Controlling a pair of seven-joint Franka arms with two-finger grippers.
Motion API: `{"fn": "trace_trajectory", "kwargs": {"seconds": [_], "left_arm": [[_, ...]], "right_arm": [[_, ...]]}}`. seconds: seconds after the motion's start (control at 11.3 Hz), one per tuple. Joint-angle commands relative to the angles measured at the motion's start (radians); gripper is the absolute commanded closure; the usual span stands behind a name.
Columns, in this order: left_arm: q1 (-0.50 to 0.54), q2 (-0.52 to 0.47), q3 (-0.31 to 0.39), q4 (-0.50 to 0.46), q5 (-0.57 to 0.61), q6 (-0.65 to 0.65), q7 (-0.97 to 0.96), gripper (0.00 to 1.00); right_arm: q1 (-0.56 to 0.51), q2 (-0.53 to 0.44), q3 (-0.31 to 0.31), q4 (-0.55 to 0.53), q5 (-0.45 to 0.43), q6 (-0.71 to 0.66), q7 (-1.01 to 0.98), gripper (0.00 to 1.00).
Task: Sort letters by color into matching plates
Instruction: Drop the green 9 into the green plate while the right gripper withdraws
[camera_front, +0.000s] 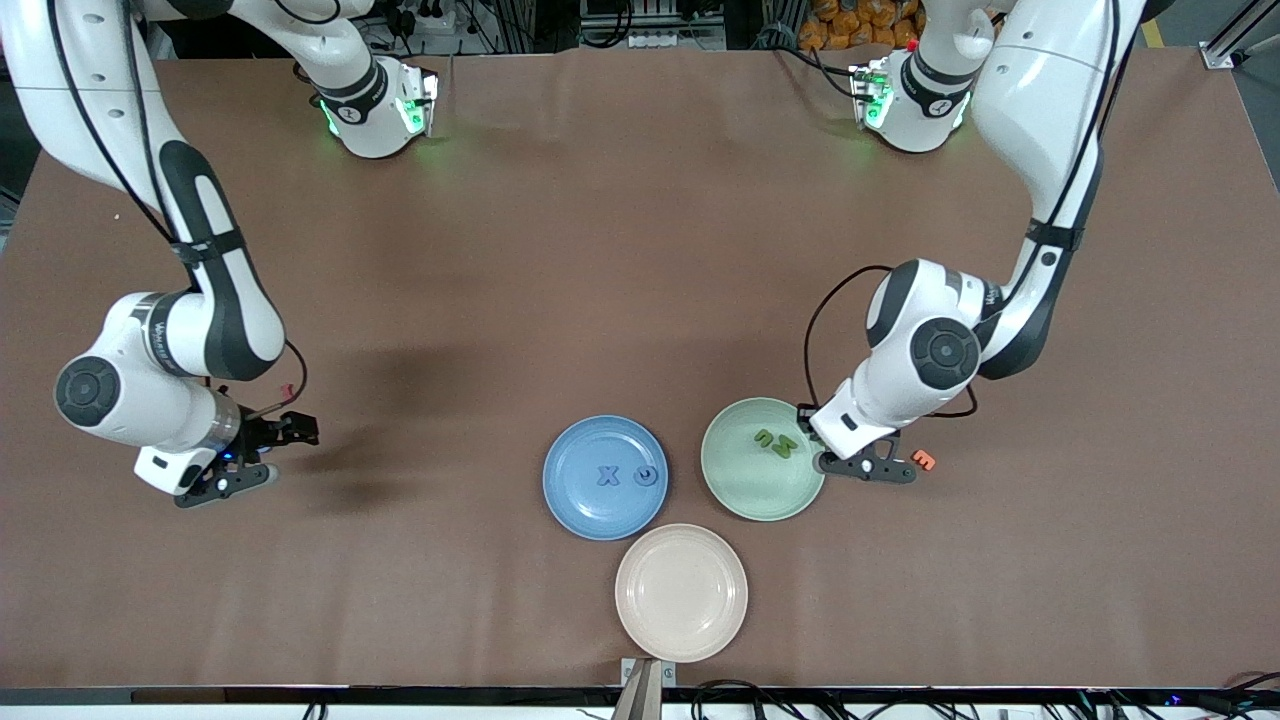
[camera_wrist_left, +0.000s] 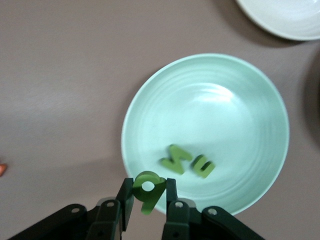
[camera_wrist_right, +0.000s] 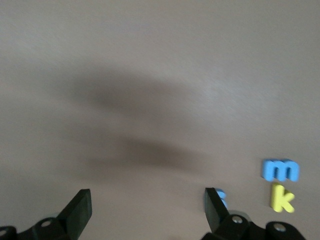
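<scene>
The left hand (camera_wrist_left: 148, 205) is up over the rim of the mint green plate (camera_front: 745, 495), at the edge toward the left arm's end of the worktop (camera_front: 640, 250), and its fingers (camera_wrist_left: 125, 197) are clamped on a small green piece shaped like a 9 (camera_wrist_left: 148, 189). Two more green letters (camera_front: 776, 441) already lie inside that plate, close together, one of them looking like an N. Just beside the hand, on the bare worktop, sits a little orange letter (camera_front: 923, 460). The blue plate (camera_front: 606, 478) lies next to the green one, toward the right arm's end, and holds a blue X (camera_front: 607, 476) and a second blue piece (camera_front: 646, 475), rounded in shape. A cream plate (camera_front: 681, 592) sits nearer the front camera than both, just below the gap between them. Over at its own end of the worktop, the right hand (camera_wrist_right: 147, 207) hangs low above the surface with its fingers (camera_wrist_right: 80, 210) spread wide apart and nothing between them. Near it on the worktop are a light blue m (camera_wrist_right: 280, 170), a yellow k (camera_wrist_right: 282, 198) right beside that, and another blue piece (camera_wrist_right: 222, 200) mostly hidden by one finger.
</scene>
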Motion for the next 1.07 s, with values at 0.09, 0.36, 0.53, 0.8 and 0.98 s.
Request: {"fn": "trace_trajectory", "kwargs": {"seconds": [0.09, 0.36, 0.53, 0.8, 0.98], "left_arm": [[-0.027, 0.11, -0.024, 0.147, 0.008, -0.005, -0.096, 1.0], [-0.03, 0.136, -0.036, 0.158, 0.009, 0.041, -0.138, 0.54], [-0.021, 0.125, -0.036, 0.152, 0.014, 0.039, -0.145, 0.0], [-0.003, 0.05, -0.038, 0.119, 0.008, -0.08, -0.139, 0.0], [0.054, -0.042, -0.039, 0.03, 0.009, -0.187, -0.113, 0.0]], "right_arm": [[-0.087, -0.046, 0.017, -0.09, -0.021, 0.073, -0.095, 0.0], [-0.13, -0.031, 0.018, -0.132, -0.018, 0.179, -0.121, 0.0], [-0.136, -0.022, 0.02, -0.142, -0.018, 0.187, -0.125, 0.0], [-0.148, -0.006, 0.02, -0.184, -0.018, 0.271, -0.127, 0.0], [-0.147, 0.006, 0.02, -0.184, -0.018, 0.295, -0.127, 0.0]]}}
